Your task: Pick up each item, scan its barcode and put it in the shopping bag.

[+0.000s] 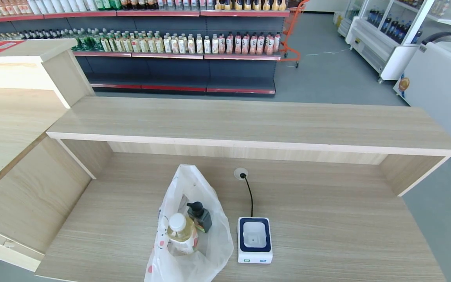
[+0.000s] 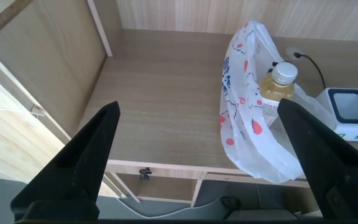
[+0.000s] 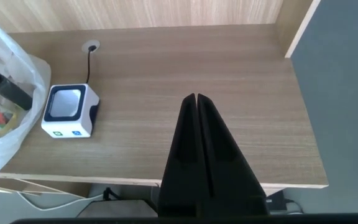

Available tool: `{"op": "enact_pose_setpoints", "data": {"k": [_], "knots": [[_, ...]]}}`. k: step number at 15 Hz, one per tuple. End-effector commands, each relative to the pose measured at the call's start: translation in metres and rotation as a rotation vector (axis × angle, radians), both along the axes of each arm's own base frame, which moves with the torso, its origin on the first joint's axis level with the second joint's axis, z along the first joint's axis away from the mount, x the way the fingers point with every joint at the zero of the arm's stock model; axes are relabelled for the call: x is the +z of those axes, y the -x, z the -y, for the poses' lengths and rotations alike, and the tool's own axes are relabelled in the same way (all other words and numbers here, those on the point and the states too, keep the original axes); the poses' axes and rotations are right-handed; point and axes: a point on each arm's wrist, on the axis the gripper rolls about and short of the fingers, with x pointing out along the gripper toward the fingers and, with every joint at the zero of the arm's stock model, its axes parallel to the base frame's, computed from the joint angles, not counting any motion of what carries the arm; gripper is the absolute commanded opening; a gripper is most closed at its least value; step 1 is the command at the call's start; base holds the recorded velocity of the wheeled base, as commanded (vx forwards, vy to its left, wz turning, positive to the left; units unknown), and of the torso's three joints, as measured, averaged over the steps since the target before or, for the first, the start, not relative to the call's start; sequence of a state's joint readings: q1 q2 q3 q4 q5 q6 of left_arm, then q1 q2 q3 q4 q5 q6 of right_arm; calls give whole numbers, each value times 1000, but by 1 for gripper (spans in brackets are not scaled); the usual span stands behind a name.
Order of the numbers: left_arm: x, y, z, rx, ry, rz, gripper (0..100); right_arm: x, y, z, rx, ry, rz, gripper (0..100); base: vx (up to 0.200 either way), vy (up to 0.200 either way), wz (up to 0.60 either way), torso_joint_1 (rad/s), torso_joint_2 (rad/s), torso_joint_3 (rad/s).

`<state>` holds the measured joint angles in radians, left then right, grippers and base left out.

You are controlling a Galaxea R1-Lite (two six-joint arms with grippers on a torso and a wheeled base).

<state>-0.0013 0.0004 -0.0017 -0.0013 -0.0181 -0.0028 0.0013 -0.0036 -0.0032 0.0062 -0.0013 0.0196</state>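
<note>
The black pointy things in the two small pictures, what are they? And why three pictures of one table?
Those are a robot's two claws, its hands. Each arm has a camera on its wrist, so each small picture looks past one claw. The left claw is wide open; the right claw is pinched shut. Neither holds anything. The big picture comes from a camera on the robot's head, looking down at a wooden shop counter. On it sits a white shopping bag with a yellow drink bottle and a dark pump bottle inside. Beside the bag sits a small white scanner for reading barcodes.
</note>
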Motion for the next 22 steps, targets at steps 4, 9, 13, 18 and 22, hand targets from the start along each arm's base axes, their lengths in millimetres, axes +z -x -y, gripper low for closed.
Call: {"op": "enact_pose_setpoints", "data": {"k": [4,9,13,18,22], "knots": [[0,0,0,1,0,1,100,0,0,0,0,0,-4,0,0,0,0,0,0,0],[0,0,0,1,0,1,100,0,0,0,2,0,-4,0,0,120,0,1,2,0],[0,0,0,2,0,1,100,0,0,0,2,0,-4,0,0,0,0,0,0,0],[0,0,0,2,0,1,100,0,0,0,0,0,-4,0,0,0,0,0,0,0],[0,0,0,1,0,1,100,0,0,0,0,0,-4,0,0,0,0,0,0,0]]}}
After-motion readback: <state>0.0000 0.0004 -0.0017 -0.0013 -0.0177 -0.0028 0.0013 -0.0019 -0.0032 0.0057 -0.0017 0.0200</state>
